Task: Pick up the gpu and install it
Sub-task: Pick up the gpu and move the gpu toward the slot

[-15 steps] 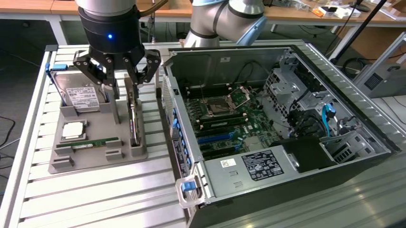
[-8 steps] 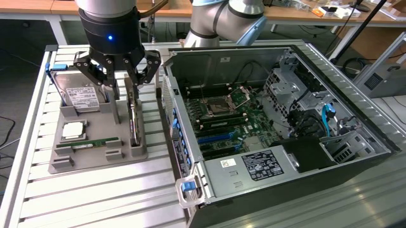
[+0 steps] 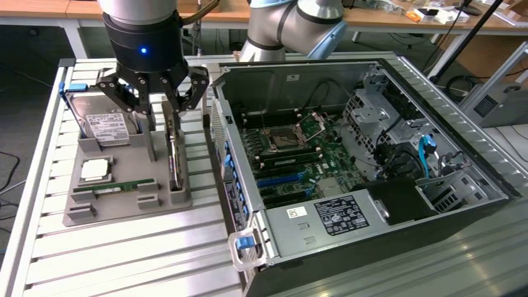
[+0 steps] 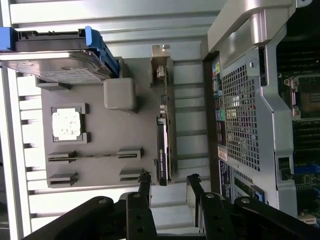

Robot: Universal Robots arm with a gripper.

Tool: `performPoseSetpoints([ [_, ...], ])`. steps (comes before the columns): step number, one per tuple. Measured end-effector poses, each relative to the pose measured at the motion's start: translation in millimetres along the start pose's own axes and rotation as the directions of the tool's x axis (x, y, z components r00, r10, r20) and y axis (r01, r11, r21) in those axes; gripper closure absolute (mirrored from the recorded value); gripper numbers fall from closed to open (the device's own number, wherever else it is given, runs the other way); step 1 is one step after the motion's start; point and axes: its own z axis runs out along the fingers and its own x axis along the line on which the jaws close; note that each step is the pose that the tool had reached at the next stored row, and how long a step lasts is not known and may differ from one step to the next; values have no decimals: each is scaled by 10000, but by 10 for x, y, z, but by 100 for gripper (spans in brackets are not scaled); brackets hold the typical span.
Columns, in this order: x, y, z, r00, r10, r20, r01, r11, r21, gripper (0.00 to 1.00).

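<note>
- I read this as the pick-up step: the jaws hang spread apart and empty, right above the gpu [image 3: 174, 158].
- The gpu stands on its long edge in the grey holder [image 3: 111, 204] on the tabletop [image 3: 123, 253], just beside the open computer case [image 3: 347, 80].
- In my judgement, the grasp calls for one jaw on each side of the thin card, clear of the hard drive [image 3: 106, 124].

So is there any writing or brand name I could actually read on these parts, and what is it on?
No text reads clearly.
White label on the hard drive: print too small.
Label on the power supply: print too small.
Pale lettering along the gpu edge: too blurred.
Stickers on the computer case rear: too blurred.
</note>
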Motion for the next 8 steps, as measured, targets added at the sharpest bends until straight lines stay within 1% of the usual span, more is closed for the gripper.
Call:
performPoseSetpoints([
  [8, 1, -1, 27, 10000, 0, 0, 0, 10000, 0, 58],
])
